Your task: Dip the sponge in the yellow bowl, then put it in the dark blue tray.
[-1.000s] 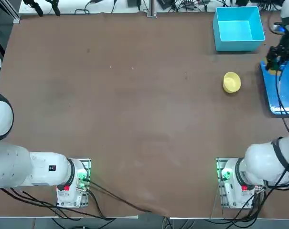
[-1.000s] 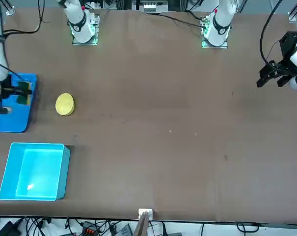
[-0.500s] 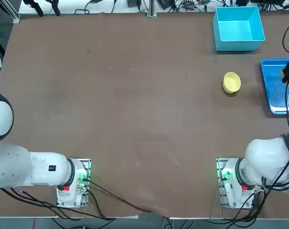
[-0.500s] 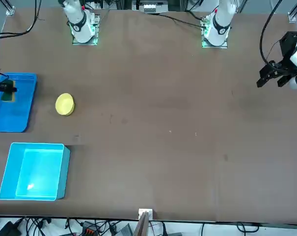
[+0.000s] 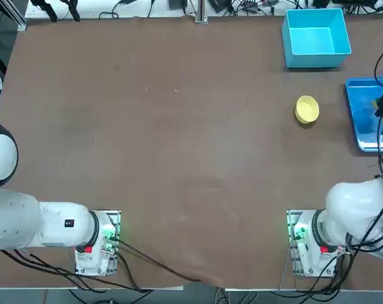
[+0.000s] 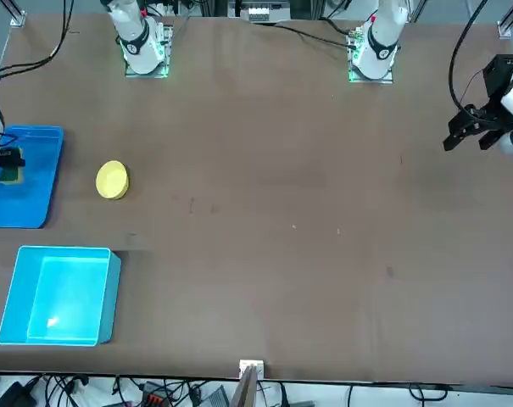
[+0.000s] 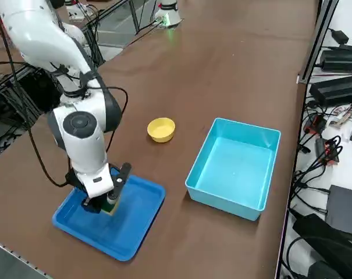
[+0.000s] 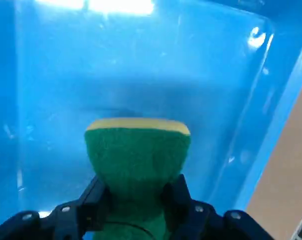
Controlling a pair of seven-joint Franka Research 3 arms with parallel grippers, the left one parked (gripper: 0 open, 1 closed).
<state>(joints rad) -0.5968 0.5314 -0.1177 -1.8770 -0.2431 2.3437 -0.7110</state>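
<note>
Cut off at the frame edge in the top and front views — the dark blue tray (image 5: 362, 120) and right gripper (image 7: 106, 203) above it. Hidden between the fingers (image 8: 96, 200) — the near end of the sponge (image 8: 137, 155); contact with the tray floor unclear.

Brown table (image 5: 178, 139): yellow bowl (image 5: 307, 109), dark blue tray (image 7: 135, 224), cyan box (image 5: 316, 38).

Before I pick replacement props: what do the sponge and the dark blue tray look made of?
Sponge: fuzzy green scouring layer over yellow foam, pinched in where it's gripped, so soft. Dark blue tray: likely hard plastic, glossy, mirroring lights.
</note>
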